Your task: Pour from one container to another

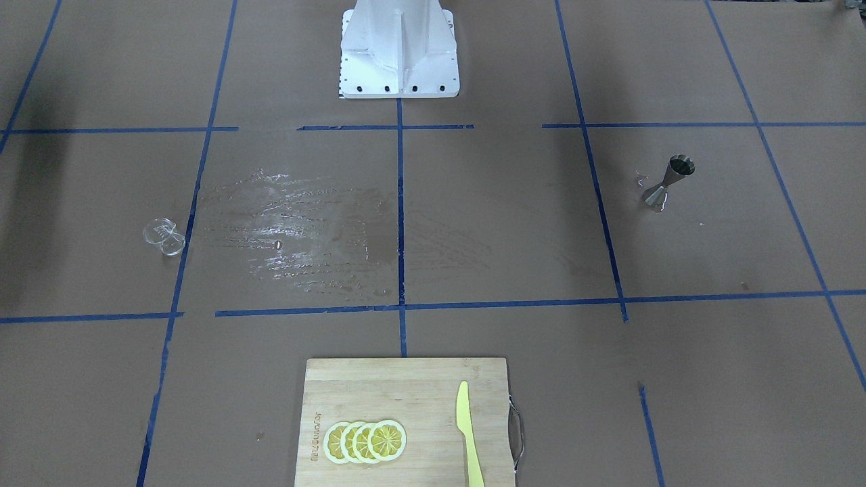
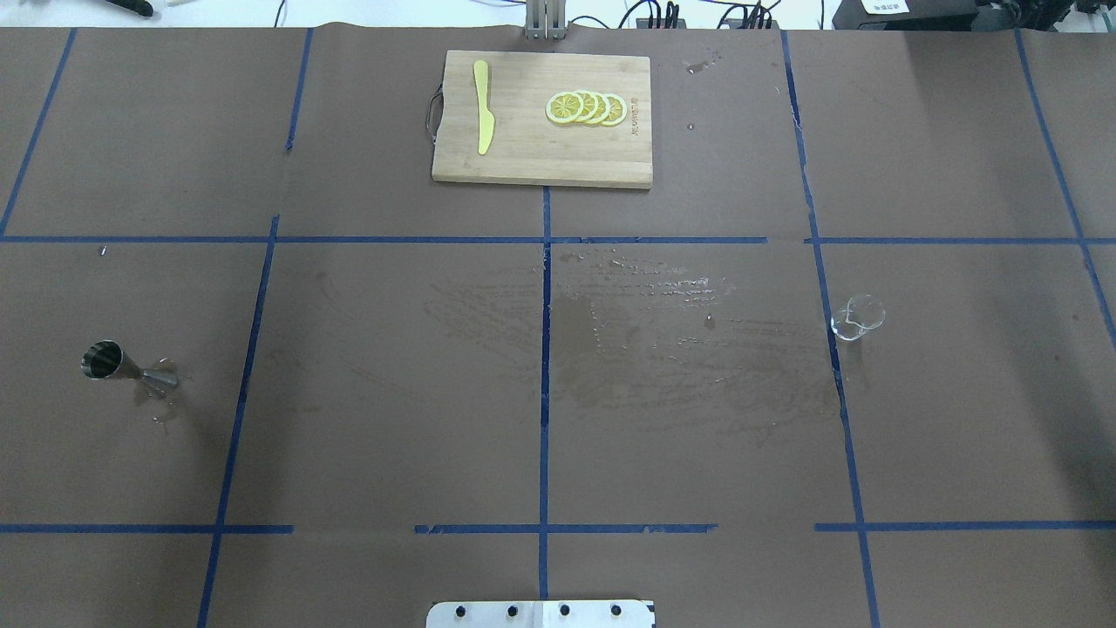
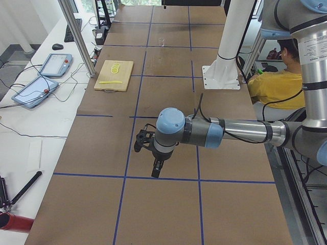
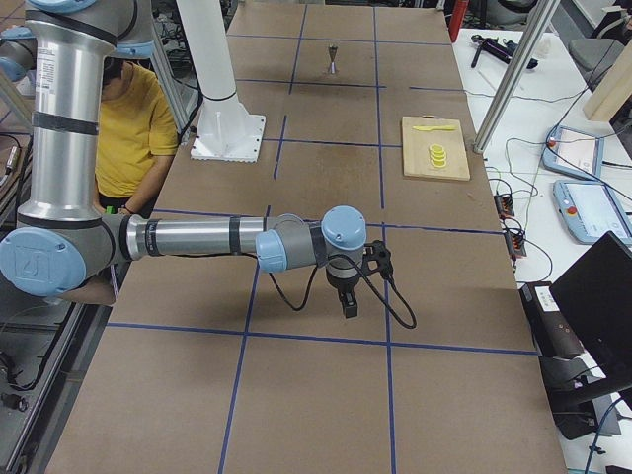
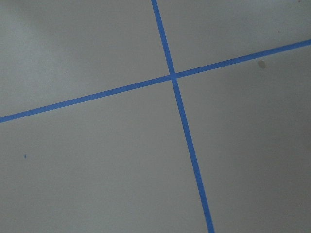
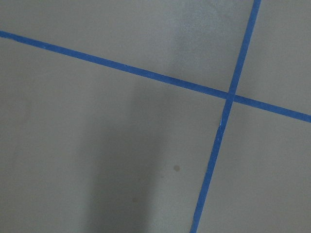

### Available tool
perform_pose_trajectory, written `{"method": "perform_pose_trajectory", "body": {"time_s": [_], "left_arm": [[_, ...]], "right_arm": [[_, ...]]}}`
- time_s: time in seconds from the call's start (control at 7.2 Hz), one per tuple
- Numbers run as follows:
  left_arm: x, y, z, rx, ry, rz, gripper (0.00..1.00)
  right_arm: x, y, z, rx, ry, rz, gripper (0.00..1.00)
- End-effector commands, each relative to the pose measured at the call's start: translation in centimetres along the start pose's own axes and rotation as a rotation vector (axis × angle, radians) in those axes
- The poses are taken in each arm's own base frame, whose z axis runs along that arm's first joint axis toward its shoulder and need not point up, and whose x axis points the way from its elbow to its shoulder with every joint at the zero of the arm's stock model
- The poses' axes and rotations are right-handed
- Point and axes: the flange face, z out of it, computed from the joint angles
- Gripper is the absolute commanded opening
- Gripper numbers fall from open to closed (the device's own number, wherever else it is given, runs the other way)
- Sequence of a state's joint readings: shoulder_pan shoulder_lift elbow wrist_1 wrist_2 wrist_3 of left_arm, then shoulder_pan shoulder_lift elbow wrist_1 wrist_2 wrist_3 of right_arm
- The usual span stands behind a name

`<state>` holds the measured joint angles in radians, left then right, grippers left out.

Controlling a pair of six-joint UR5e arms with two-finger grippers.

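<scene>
The clear glass cup (image 1: 164,237) stands on the brown table cover, at the right in the overhead view (image 2: 857,317). The steel jigger (image 1: 668,181) stands upright at the far left of the overhead view (image 2: 126,366), with small wet marks at its foot. Both grippers are far from these, out towards the table's ends. The left gripper (image 3: 157,168) hangs over the paper in the exterior left view, and the right gripper (image 4: 348,304) does the same in the exterior right view. I cannot tell whether either is open or shut. Both wrist views show only brown paper and blue tape.
A wooden cutting board (image 2: 523,161) at the far edge carries lemon slices (image 2: 586,107) and a yellow knife (image 2: 482,106). A wet smear (image 2: 663,340) spreads over the table's middle. The white robot base (image 1: 399,51) stands at the near edge. A person in yellow (image 3: 276,84) sits behind it.
</scene>
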<state>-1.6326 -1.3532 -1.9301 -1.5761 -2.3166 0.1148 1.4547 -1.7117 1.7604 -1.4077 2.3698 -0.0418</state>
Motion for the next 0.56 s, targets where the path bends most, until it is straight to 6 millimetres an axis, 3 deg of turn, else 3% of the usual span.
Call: {"method": "perform_pose_trajectory", "body": {"time_s": [0.0,0.14,0.42], "left_arm": [[-0.7,-0.6,0.9,-0.029,0.011,-0.031,1.00],[-1.9,-0.4,2.3,-0.032,0.010,-0.025,1.00],[-2.3,-0.4,2.6,0.000,0.002,0.001,1.00]], "right_arm": [[0.1,0.1,0.3,-0.004,0.007,-0.001,1.00],[0.0,0.1,0.5,-0.008,0.002,-0.004,1.00],[-0.7,-0.1,0.9,-0.014,-0.002,-0.023,1.00]]}}
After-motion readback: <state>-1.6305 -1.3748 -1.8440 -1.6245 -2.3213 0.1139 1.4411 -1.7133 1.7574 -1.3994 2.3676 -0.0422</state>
